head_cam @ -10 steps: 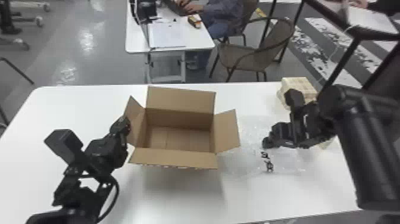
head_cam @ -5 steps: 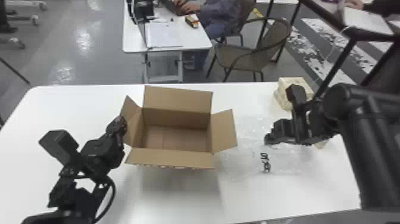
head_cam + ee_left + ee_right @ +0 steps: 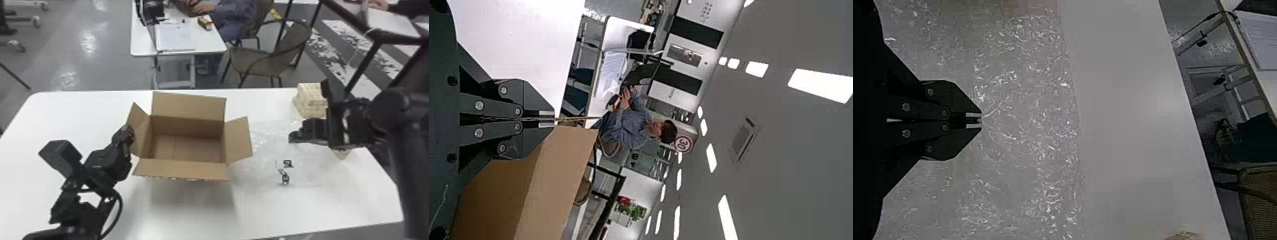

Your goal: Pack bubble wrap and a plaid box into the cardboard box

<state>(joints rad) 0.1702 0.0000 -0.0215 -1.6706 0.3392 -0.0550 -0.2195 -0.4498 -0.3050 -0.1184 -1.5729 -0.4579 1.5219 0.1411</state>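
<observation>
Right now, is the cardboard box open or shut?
Open: in the head view, the cardboard box has its flaps spread outward and its bare inside floor visible.

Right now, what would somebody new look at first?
Probably the open cardboard box in the middle of the white table, its left flap pinched by the left gripper. Then the shiny bubble wrap on the right, pinched by the right gripper, with the plaid box beyond.

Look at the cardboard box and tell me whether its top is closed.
No, the cardboard box is open, its flaps spread outward and its inside bottom showing.
</observation>
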